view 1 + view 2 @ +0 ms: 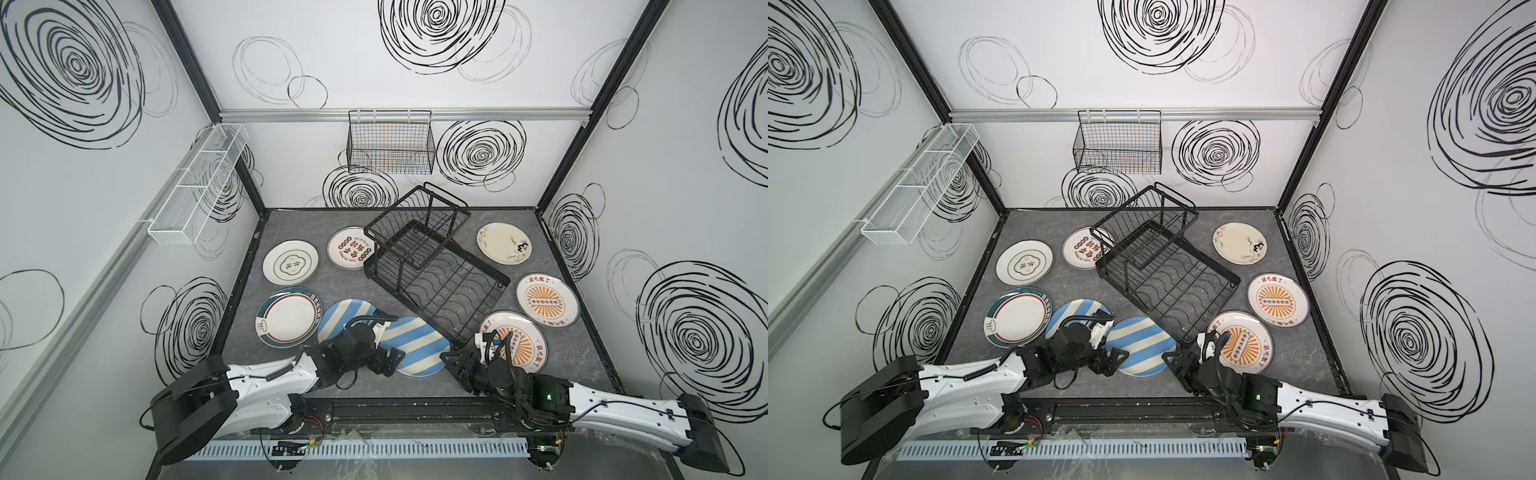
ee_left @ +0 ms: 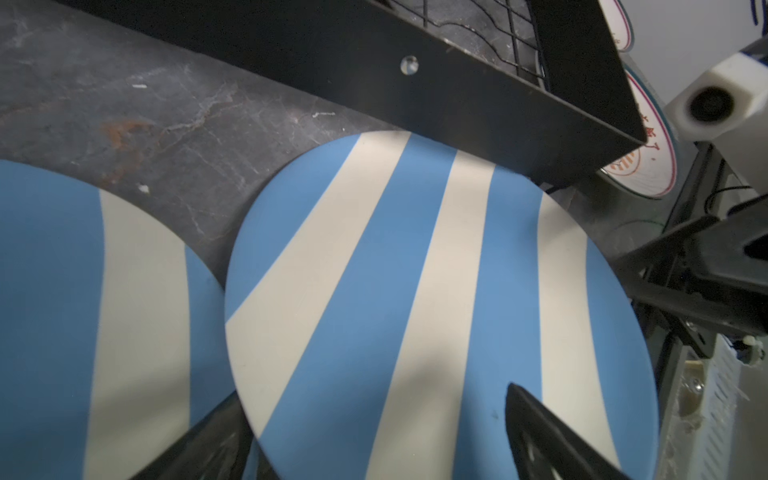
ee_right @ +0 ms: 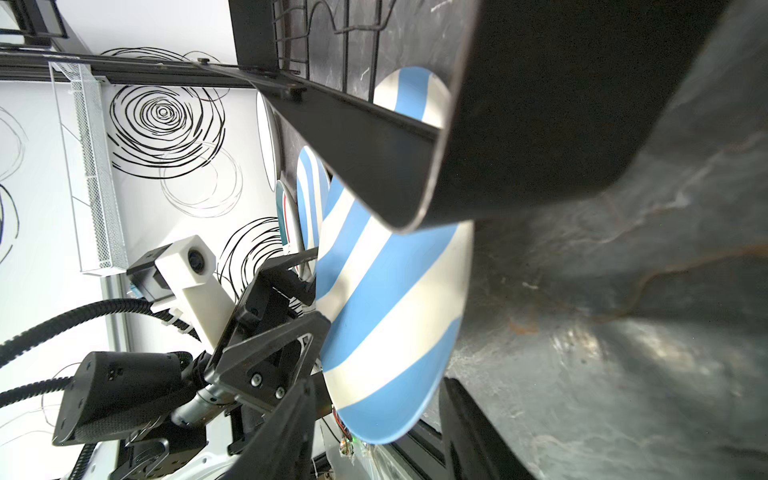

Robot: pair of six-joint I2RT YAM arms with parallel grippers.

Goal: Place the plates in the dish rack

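Left gripper (image 1: 392,360) sits at the left rim of a blue-and-cream striped plate (image 1: 419,345), near the front of the grey marbled bench (image 1: 582,361). In the left wrist view, one finger (image 2: 540,432) lies over the plate's top face and the other passes beneath its rim. They are wide open and do not pinch the plate. The right wrist view shows this plate tilted, with the rim on the left gripper's side raised off the bench.

Right gripper (image 1: 453,362) is at the opposite rim of the same plate. Its jaws are apart, with the plate's edge between its fingers (image 3: 465,432).

Just behind the plate, the black wire dish rack (image 1: 436,266) stands diagonally in the middle of the bench, its near corner over the plate's far rim. A second striped plate (image 1: 345,311) lies just to the left, partly under the left arm.

Farther left lie a green-and-red-rimmed plate (image 1: 286,316), a white cloud-emblem plate (image 1: 291,262) and a red-character plate (image 1: 347,249). Right of the rack lie two orange sunburst plates (image 1: 523,345) (image 1: 546,299) and a cream floral plate (image 1: 503,243), all flat on the bench.
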